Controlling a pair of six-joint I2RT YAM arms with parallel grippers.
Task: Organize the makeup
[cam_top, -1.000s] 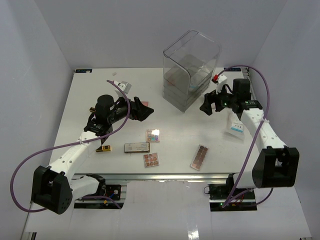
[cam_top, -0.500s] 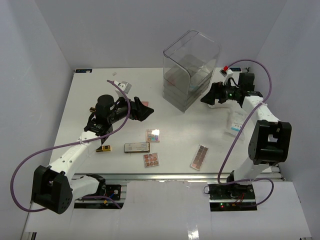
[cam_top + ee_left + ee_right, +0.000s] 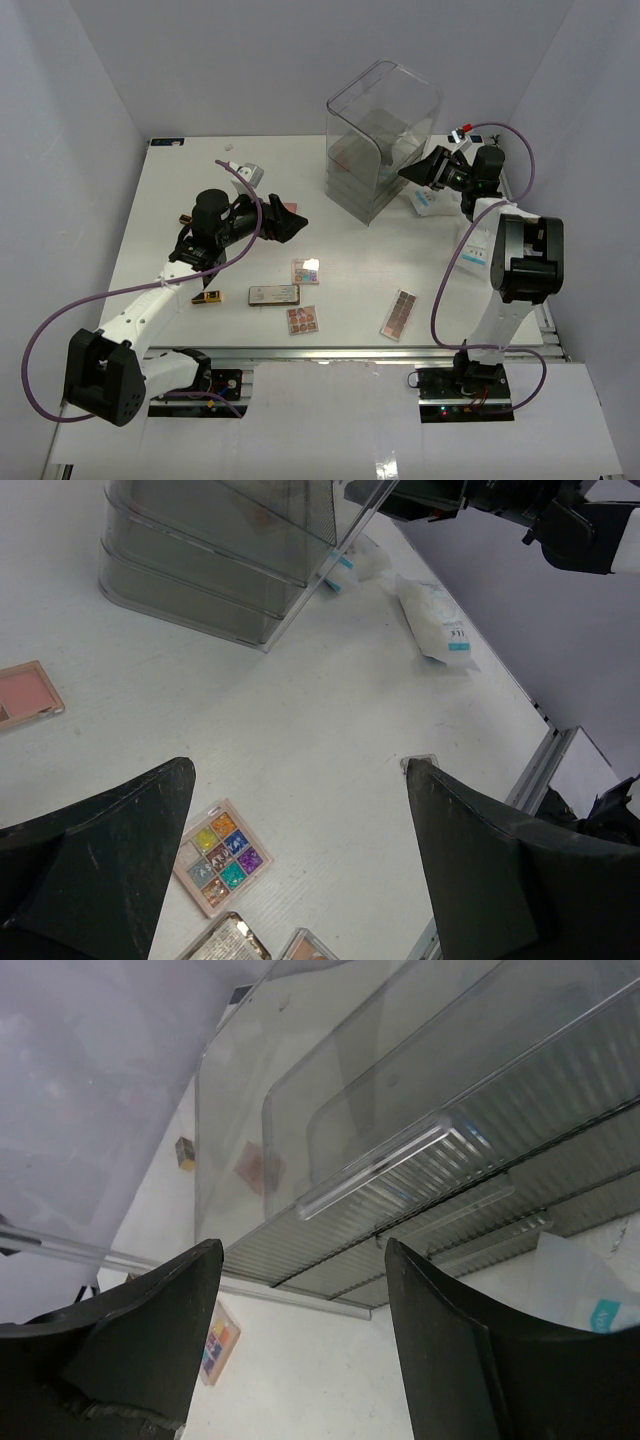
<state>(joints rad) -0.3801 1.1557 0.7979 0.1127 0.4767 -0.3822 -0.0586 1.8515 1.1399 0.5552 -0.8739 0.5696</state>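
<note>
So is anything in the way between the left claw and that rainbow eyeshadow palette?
Nothing visible is. The left gripper hangs open above the white table. In its wrist view the colourful eyeshadow palette lies flat in plain sight between the two fingers, with nothing on top of it.

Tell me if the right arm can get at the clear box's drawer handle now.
Probably yes. The right end effector is open and faces the handle of the clear drawer box, with nothing visible between them.
</note>
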